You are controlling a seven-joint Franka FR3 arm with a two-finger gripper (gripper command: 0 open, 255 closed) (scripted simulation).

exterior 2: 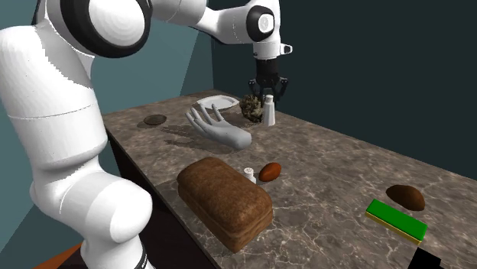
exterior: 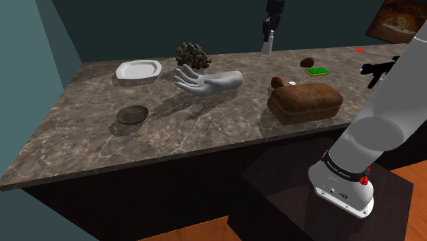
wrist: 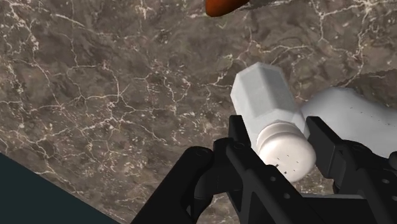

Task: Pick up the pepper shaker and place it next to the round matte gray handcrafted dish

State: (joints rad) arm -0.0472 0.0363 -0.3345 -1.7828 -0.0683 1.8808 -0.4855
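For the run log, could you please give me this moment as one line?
claw shut on pepper shaker | held above counter | gray dish far off | placement not yet done

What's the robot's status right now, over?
Gripper shut on white shaker, held above counter. Gray dish not yet reached. Hand sculpture lies between.

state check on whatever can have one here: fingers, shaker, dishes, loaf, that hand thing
gripper: fingers shut on the shaker, up above the counter
pepper shaker: clasped between the fingers, off the counter
round dark dish: upright on the counter, empty
white plate: flat on the counter, empty
hand sculpture: lying on the counter, fingers curled up
bread loaf: whole, uncut
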